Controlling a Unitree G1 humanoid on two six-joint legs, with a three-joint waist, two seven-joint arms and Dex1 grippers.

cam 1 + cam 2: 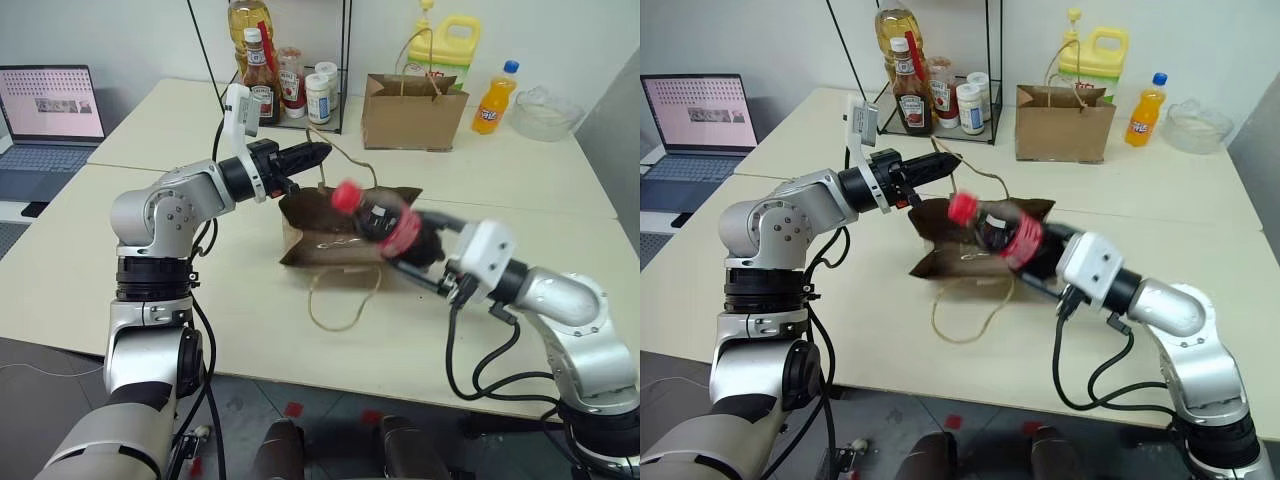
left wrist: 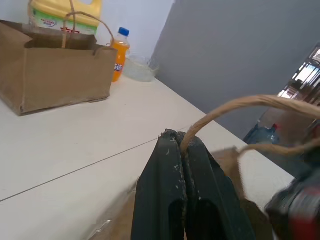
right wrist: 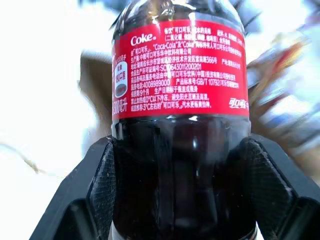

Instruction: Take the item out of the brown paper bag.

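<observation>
The item, a small cola bottle [image 1: 388, 224] with a red label and red cap, hangs tilted in the air in front of the brown paper bag [image 1: 318, 238], cap pointing left. My right gripper [image 1: 418, 250] is shut on its lower body; the right wrist view shows the bottle [image 3: 180, 75] between both fingers [image 3: 100, 172]. The creased bag lies on the table with its mouth toward the bottle. My left gripper [image 1: 318, 153] is shut on the bag's string handle [image 2: 235, 106], holding it up above the bag's back left; its tips [image 2: 175, 137] pinch the string.
A second, upright brown bag [image 1: 410, 112] stands at the back, with a yellow jug [image 1: 445, 45], an orange soda bottle [image 1: 493, 100] and a glass bowl [image 1: 545, 112]. A wire rack with ketchup [image 1: 262, 85] and jars is at back centre. A laptop [image 1: 45, 110] sits far left.
</observation>
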